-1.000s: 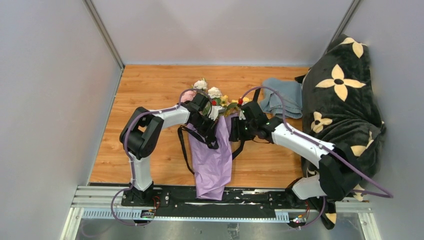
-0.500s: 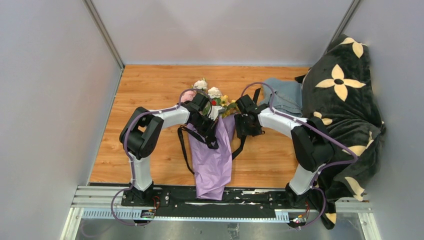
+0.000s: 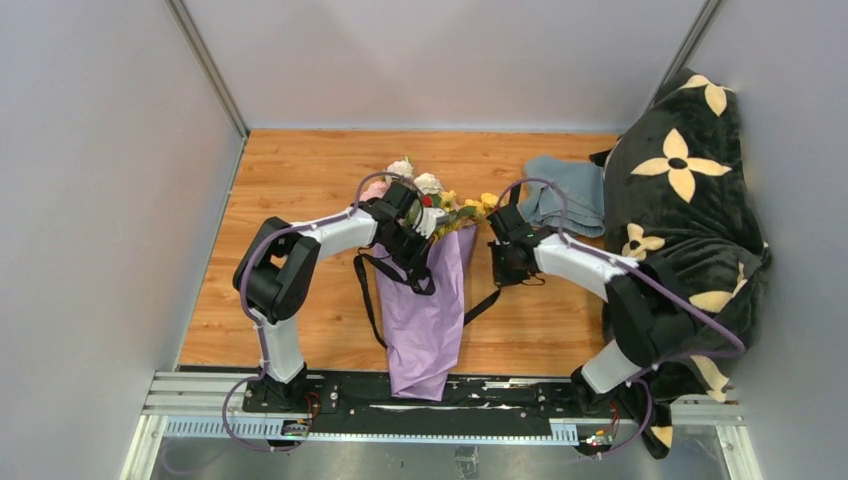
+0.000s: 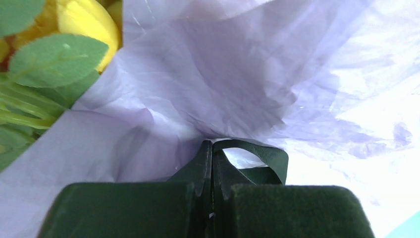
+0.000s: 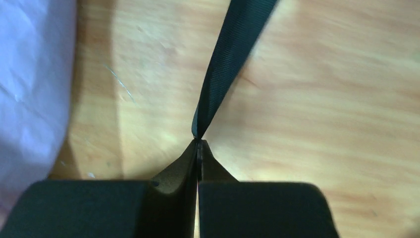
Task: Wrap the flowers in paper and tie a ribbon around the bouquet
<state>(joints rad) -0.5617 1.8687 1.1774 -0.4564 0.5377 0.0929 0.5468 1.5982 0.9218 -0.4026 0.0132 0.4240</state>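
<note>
The bouquet lies mid-table: pink, white and yellow flowers point(image 3: 428, 190) at the far end, lavender paper point(image 3: 425, 315) coned round the stems and trailing toward the rail. My left gripper point(image 3: 408, 248) is shut on the black ribbon point(image 4: 257, 153) right against the paper point(image 4: 223, 74); a loop of ribbon bulges beside its fingertips point(image 4: 200, 163). A yellow bloom point(image 4: 86, 22) and green leaves fill that view's left corner. My right gripper point(image 3: 508, 262) is shut on another stretch of the ribbon point(image 5: 233, 54), just right of the cone above the wood. Ribbon ends point(image 3: 368, 295) hang on both sides of the paper.
A grey-blue folded cloth point(image 3: 565, 195) lies at the back right. A black plush blanket with cream flowers point(image 3: 690, 200) is heaped along the right side behind my right arm. Grey walls close in the wooden tabletop point(image 3: 300, 180); the metal rail point(image 3: 200, 395) runs along the near edge.
My right gripper drew back to the right off the bouquet and closed on the ribbon's right strand. The left gripper kept its hold; the flowers shifted slightly.
</note>
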